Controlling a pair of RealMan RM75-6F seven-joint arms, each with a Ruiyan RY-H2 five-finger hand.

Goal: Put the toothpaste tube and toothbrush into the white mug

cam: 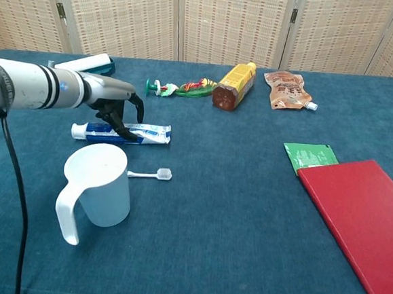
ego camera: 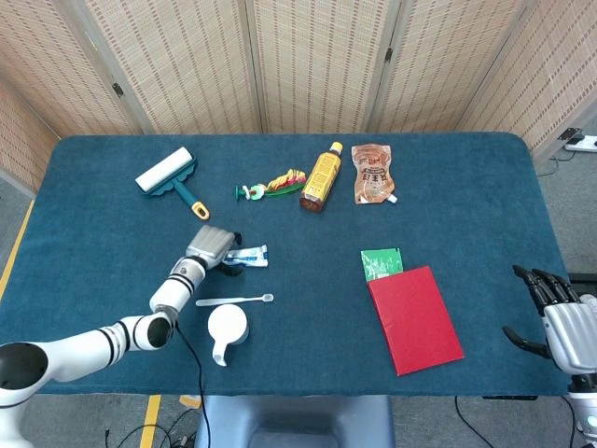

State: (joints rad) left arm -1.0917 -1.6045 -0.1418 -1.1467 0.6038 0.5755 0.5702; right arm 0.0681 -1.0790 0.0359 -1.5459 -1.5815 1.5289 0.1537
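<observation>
The toothpaste tube (cam: 150, 133) lies flat on the blue cloth, its cap to the left; in the head view only its right end (ego camera: 252, 255) shows. My left hand (cam: 115, 104) (ego camera: 213, 246) hangs over the tube's middle, dark fingers spread and reaching down onto it. The tube still lies on the table. The white toothbrush (cam: 151, 175) (ego camera: 235, 301) lies just in front of the tube, and the white mug (cam: 98, 188) (ego camera: 227, 327) stands upright in front of that, empty. My right hand (ego camera: 564, 324) hovers open at the table's right edge, holding nothing.
A lint roller (ego camera: 168, 177) lies back left. A colourful small item (ego camera: 272, 184), an orange bottle (ego camera: 321, 177) and a pouch (ego camera: 373, 174) lie along the back. A green packet (ego camera: 381, 263) and a red book (ego camera: 414, 319) lie to the right.
</observation>
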